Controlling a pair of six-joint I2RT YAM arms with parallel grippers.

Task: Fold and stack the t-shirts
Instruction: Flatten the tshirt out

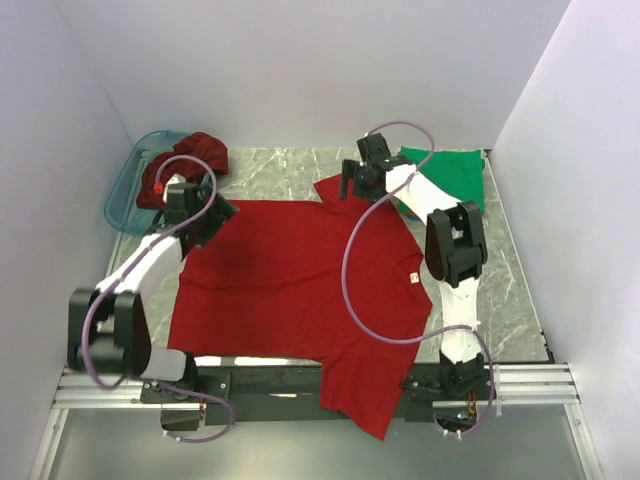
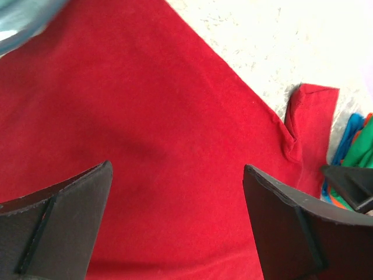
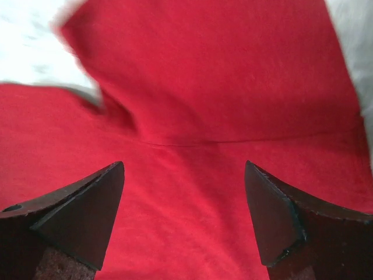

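A bright red t-shirt (image 1: 300, 290) lies spread flat over the middle of the table, and its near corner hangs past the front edge. My left gripper (image 1: 215, 215) hovers open over the shirt's far left corner, with only red cloth (image 2: 175, 116) under the wide-apart fingers. My right gripper (image 1: 352, 180) stands open over the far right sleeve (image 3: 204, 70), holding nothing. A darker maroon t-shirt (image 1: 195, 155) sits bunched in the basket. A green t-shirt (image 1: 450, 175) lies folded at the back right, with blue and orange cloth (image 2: 349, 137) showing at its edge.
The translucent teal basket (image 1: 125, 190) stands at the far left corner beside the left gripper. White walls close in the table on three sides. Bare marbled tabletop (image 1: 280, 165) shows behind the red shirt. The right arm (image 1: 455, 250) reaches along the shirt's right side.
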